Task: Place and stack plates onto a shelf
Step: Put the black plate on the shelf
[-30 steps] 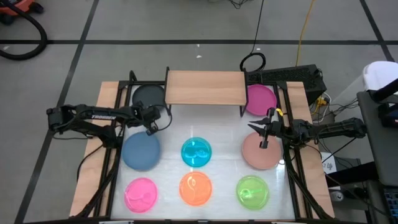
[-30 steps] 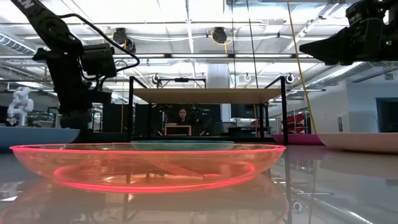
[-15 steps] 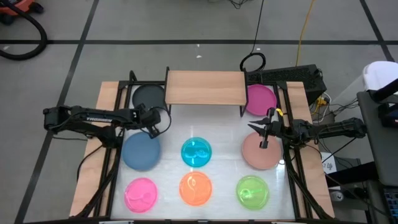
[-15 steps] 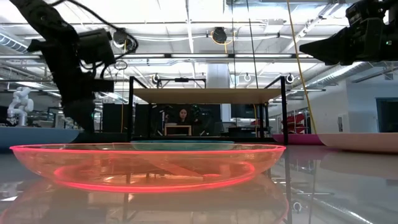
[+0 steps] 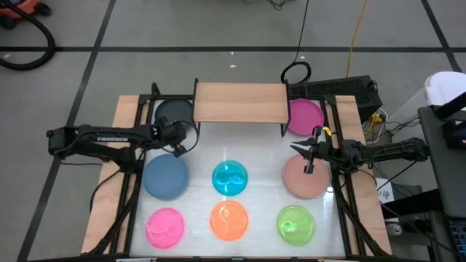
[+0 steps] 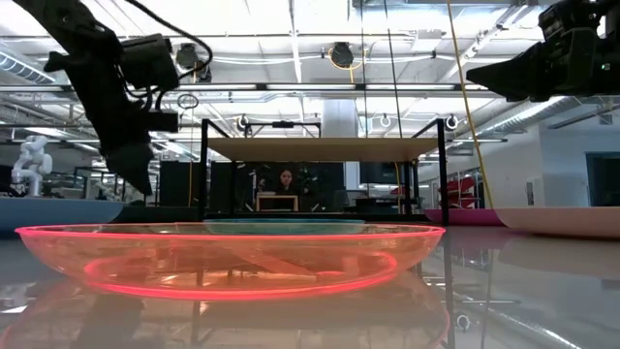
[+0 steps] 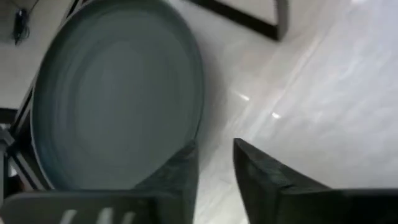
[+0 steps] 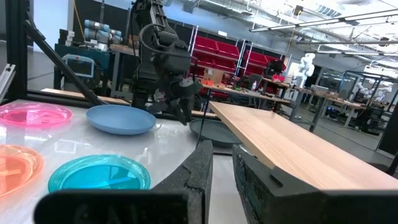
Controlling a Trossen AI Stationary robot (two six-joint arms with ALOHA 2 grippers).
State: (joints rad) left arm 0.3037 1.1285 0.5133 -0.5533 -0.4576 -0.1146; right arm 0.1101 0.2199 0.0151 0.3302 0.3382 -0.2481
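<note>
Left gripper [image 5: 177, 146], fingers slightly parted and empty, hangs by the round dark grey plastic plate [image 5: 172, 113] at the table's far-left corner; straddle its rim squarely, then close; right gripper [image 5: 309, 161] idles, fingers near-closed, empty.

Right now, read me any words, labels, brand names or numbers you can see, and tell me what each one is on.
"TROSSEN": white lettering along the left arm in the high view, small but legible.
No other text can be read: the plates and the shelf carry no markings, and any signs in the room behind the table are too small or blurred to make out.
</note>
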